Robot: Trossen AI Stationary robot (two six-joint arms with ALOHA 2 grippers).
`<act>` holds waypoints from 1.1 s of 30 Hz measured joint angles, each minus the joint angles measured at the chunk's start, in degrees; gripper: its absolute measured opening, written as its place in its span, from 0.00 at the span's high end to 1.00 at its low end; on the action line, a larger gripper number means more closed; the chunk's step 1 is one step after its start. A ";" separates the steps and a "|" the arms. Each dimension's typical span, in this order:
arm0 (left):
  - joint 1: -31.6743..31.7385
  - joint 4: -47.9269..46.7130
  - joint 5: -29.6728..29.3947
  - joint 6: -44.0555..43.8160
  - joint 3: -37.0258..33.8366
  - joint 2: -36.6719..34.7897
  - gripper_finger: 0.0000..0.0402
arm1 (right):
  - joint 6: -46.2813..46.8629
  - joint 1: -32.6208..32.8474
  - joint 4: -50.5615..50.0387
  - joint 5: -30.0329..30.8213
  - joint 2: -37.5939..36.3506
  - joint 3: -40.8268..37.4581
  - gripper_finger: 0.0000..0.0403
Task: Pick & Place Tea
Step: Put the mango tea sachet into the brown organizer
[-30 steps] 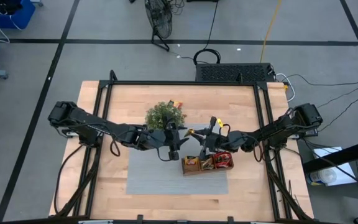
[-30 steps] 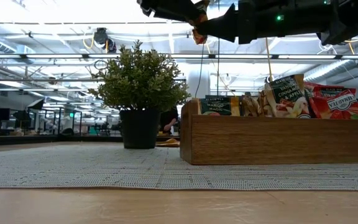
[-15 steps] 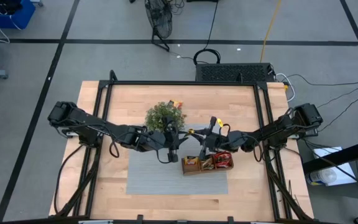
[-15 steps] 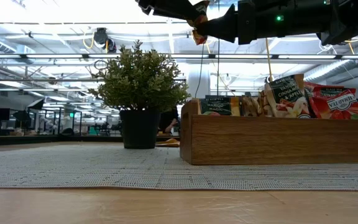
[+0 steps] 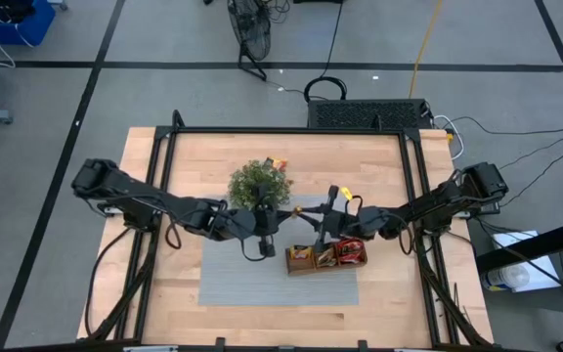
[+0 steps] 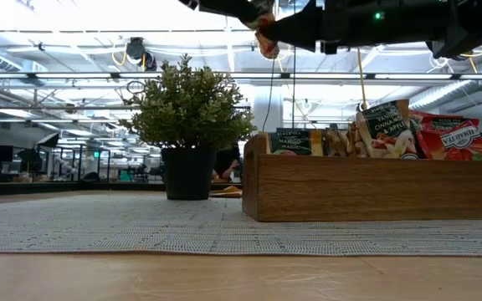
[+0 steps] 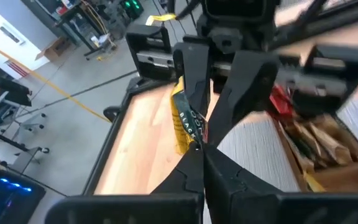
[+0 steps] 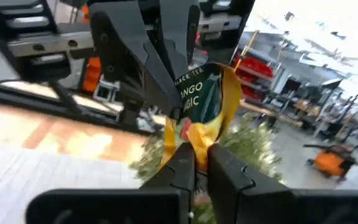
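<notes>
The left gripper [image 7: 197, 146] has just pinched shut on the near edge of a green and yellow mango tea sachet [image 8: 199, 109]; a moment ago its fingers stood wide apart around that packet, and now they meet on it in the air above the grey mat [image 5: 233, 279], between the potted plant [image 5: 259, 183] and the wooden tray [image 5: 325, 258]. The right gripper [image 8: 194, 152] has the same sachet by its opposite edge: its fingers are close together on the foil and appear only now to be starting to loosen, so for this instant both arms have the packet at once. In the low view the two grippers meet at the very top of the picture with the sachet [image 6: 265, 38] hanging between them, well above the tray [image 6: 375, 188], whose compartments already hold upright sachets, a dark green one at one end, brown ones in the middle and red ones at the other. This reads as a hand-over in mid-air: the packet is passing from the right arm to the left. It is not yet complete, since the right fingers have not visibly let go. If the right arm pulls back before its grip has fully eased, the thin foil could tear or slip out of the left pinch, which holds only a narrow margin. Where the left arm will set it I cannot tell.
</notes>
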 joint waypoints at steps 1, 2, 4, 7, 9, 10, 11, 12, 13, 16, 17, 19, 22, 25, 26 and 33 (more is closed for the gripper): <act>-0.32 -1.07 -0.09 0.00 0.00 -0.49 0.99 | 0.83 0.00 -0.58 0.07 0.00 -0.01 0.94; -0.71 -2.32 -0.20 -0.12 -0.07 -0.98 0.99 | 1.65 0.07 -1.29 0.04 0.00 -0.04 0.93; -1.10 -3.54 -0.41 -1.56 -0.09 -1.36 0.99 | 3.67 0.36 -2.17 0.22 0.00 -0.06 0.92; -1.92 -7.91 -0.42 -5.53 -0.09 -2.55 1.00 | 4.91 0.97 -3.88 0.62 0.03 -0.20 0.90; -2.23 -8.60 0.84 -8.12 0.18 -2.97 1.00 | 5.04 1.52 -5.53 0.84 0.25 -0.45 0.89; -2.51 -9.62 1.98 -9.36 0.22 -2.99 1.00 | 5.06 1.85 -5.56 0.85 0.26 -0.45 0.89; -2.77 -10.91 3.35 -10.09 0.15 -2.94 1.00 | 5.23 2.27 -5.22 0.88 0.12 -0.43 0.88; -3.15 -11.67 5.21 -10.42 0.03 -2.76 1.00 | 5.78 2.68 -5.22 0.85 0.07 -0.32 0.88; -3.51 -12.01 7.14 -10.46 0.02 -2.65 1.00 | 6.61 3.08 -5.37 0.77 0.07 -0.32 0.88; -4.89 -13.40 12.28 -11.04 0.03 -2.70 1.00 | 8.63 4.18 -6.09 -1.02 0.14 -0.34 0.88; -5.33 -14.36 13.08 -11.66 0.04 -2.65 1.00 | 9.24 4.47 -6.11 -2.55 -0.02 -0.34 0.87; -6.13 -16.67 13.57 -13.32 0.00 -2.53 1.00 | 9.96 5.04 -6.92 -5.72 -0.27 -0.25 0.85; -6.76 -16.89 14.13 -15.26 0.00 -2.53 1.00 | 11.37 5.94 -11.49 -6.62 -0.28 1.22 0.77; -7.05 -15.33 14.92 -16.41 0.02 -1.33 1.00 | 13.91 6.39 -17.69 -5.14 -0.28 3.19 0.69; -7.06 -14.58 15.74 -16.42 0.02 -0.71 1.00 | 14.14 6.36 -19.35 -5.23 -0.28 3.70 0.66; -5.03 -6.58 24.81 -13.83 -0.04 6.85 1.00 | 12.51 7.56 -21.65 1.24 -3.54 4.29 0.57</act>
